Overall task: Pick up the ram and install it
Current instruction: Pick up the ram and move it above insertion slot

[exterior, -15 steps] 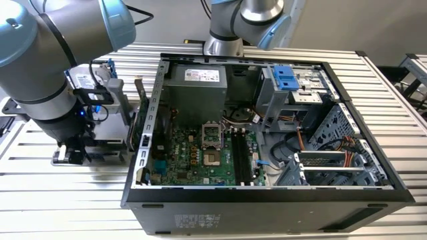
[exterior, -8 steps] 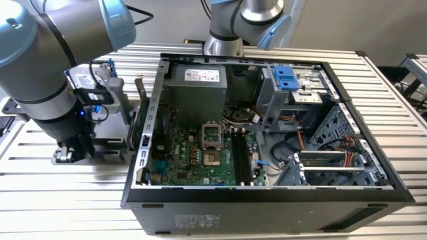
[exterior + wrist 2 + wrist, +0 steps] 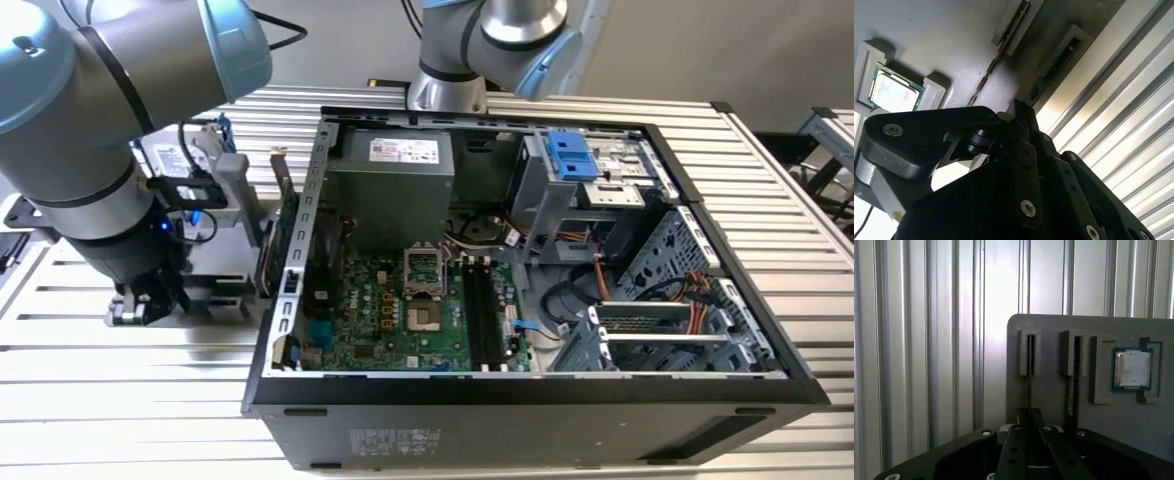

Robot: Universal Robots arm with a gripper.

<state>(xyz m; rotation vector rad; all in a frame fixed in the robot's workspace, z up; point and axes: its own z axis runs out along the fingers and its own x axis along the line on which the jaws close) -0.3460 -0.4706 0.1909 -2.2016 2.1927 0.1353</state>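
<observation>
Grey flat plastic holder tray (image 3: 1054, 325) is where I'm parked, on the ribbed aluminium table (image 3: 929, 340), out at 9 o'clock from the open black computer case (image 3: 534, 410) in the exterior view. My black two-finger pincer (image 3: 1030, 412) is squeezed down narrow on the thin dark green ram stick (image 3: 1028, 390), the one standing on edge in the slot nearest the tray's rim. Its far end sits tucked in its little grey slot block, so it's in the tray, not lifted.

Caveat: my own fingers (image 3: 1016, 455) cover the stick's near end, so the actual pinch spot is hidden. In the second wrist view that stick is just a dark sliver in shadow. In the exterior view my fat grey arm blocks a chunk of the tray, and the pincer reads as a dark lump low at 9 o'clock.

A second matching ram stick (image 3: 1072, 390) stands just beside mine in the next slot. The small square silver processor chip (image 3: 1132, 368) sits in its pocket further along, apart from my fingers.

Room-wise, past the rim on my stick's side the ribbed table runs on wide open. The case is open on top, but its side wall's rim stands between me and the green motherboard (image 3: 360, 310). The long black memory slots (image 3: 487, 310) lie at 3 o'clock of the processor socket. Another grey robot arm (image 3: 461, 60) stands at the case's 12 o'clock, cut off by the frame.
</observation>
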